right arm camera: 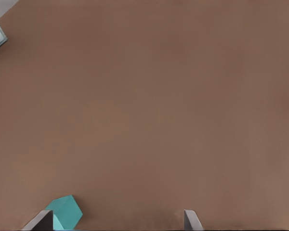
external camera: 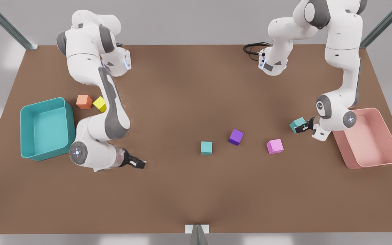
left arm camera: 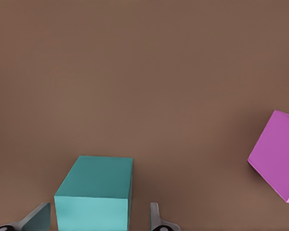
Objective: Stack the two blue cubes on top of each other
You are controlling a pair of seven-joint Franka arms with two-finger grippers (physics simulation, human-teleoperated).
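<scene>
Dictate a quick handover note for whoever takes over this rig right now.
Left gripper: open, fingers either side of one blue cube near the pink bin; not gripped yet.
Right gripper: open, waiting low over the table at the front view's left.
Other blue cube: on the table mid-scene, beside the purple cube.
Done: nothing stacked.
Left: close on the cube, lift it, set it on the other.

teal cube a (external camera: 206, 148) flat on table, mid | teal cube b (external camera: 297, 125) tilted, front view's right
</scene>
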